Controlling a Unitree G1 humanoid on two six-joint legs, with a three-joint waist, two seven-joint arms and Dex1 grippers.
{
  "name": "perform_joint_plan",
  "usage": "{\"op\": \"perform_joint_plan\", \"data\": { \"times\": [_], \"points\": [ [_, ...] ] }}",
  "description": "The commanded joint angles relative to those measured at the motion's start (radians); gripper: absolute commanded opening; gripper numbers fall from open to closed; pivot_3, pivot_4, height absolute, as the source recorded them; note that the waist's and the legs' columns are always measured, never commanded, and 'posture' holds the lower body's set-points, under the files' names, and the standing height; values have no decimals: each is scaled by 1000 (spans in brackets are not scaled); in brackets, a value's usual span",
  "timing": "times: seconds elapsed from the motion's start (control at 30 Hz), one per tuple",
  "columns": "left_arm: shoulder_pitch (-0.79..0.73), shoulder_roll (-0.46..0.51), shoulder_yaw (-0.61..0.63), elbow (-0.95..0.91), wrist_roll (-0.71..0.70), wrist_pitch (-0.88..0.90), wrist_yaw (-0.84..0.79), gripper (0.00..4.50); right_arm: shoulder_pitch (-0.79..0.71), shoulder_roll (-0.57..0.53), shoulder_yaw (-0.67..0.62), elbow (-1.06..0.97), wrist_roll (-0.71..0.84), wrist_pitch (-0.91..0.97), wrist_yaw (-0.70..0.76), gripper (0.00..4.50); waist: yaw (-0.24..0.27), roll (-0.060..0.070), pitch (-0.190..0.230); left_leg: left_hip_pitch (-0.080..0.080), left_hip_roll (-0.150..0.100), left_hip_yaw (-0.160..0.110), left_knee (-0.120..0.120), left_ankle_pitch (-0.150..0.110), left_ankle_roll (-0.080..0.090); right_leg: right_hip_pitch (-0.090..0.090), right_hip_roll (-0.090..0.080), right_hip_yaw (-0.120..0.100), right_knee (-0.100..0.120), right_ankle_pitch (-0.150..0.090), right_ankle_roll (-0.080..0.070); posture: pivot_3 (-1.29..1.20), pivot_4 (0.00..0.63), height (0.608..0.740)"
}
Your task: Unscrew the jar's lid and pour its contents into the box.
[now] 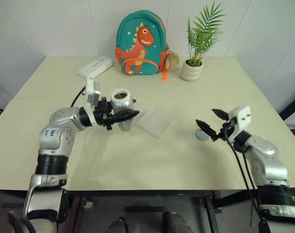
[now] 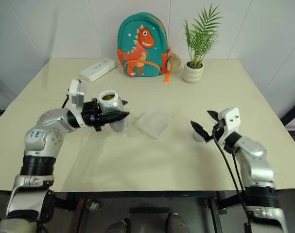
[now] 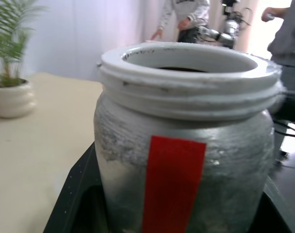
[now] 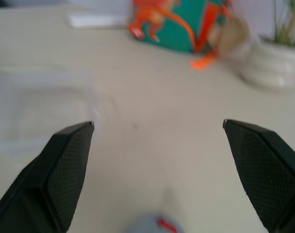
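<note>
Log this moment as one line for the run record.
stage: lid off | left gripper: shut on jar, upright, open | right gripper: open, over lid on table | box: between them | next: pour

The open silver jar (image 1: 122, 108) is held upright beside the clear box (image 1: 157, 121), its lid (image 1: 202, 134) well apart.

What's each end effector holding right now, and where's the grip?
Left end effector is shut on the jar, gripping its body below the open threaded mouth. Right end effector is open, holding nothing; the lid lies on the table beneath it.
</note>
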Motion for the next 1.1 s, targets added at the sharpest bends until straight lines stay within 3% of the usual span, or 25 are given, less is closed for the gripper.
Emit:
{"op": "perform_joint_plan", "data": {
  "times": [0.03,0.27,0.37,0.6,0.9,1.0,1.1],
  "points": [
    [-116,-1,11,134,46,-49,32,2001,-16,-28,51,-250,100,146,41,4475,0,0,0,0,0,0,0,0,0,0,0,0,0,0,0,0,150,740],
    [-359,-92,-77,578,273,-364,112,2001,-2,-63,59,-405,119,308,-29,4475,27,0,0,-3,-1,0,1,0,0,0,0,0,-5,1,1,0,150,740],
    [-399,-122,-113,654,342,-475,116,2001,31,-71,47,-420,113,309,-36,4475,29,0,0,-5,-1,0,1,-1,1,0,0,0,-8,1,2,0,150,740],
    [-462,-166,-230,750,593,-697,384,2001,105,-83,-3,-435,110,299,-70,4475,34,0,0,-6,-1,1,0,-3,3,0,0,0,-11,1,3,0,150,740],
    [-546,-90,-647,760,1327,-982,1288,2001,214,-91,-46,-421,70,267,-74,4475,32,-1,0,-5,-1,2,1,-3,3,0,0,2,-10,2,5,0,150,740],
    [-596,-78,-883,766,1641,-924,1572,2001,222,-74,-47,-425,71,266,-87,4475,35,-1,0,-5,-1,2,1,-3,3,0,0,2,-11,3,6,0,150,740],
    [-629,-92,-1010,789,1800,-853,1735,2001,227,-57,-39,-431,76,264,-99,4475,37,-1,1,-5,-1,3,1,-3,2,0,0,3,-12,3,6,0,150,740]
  ]
}}
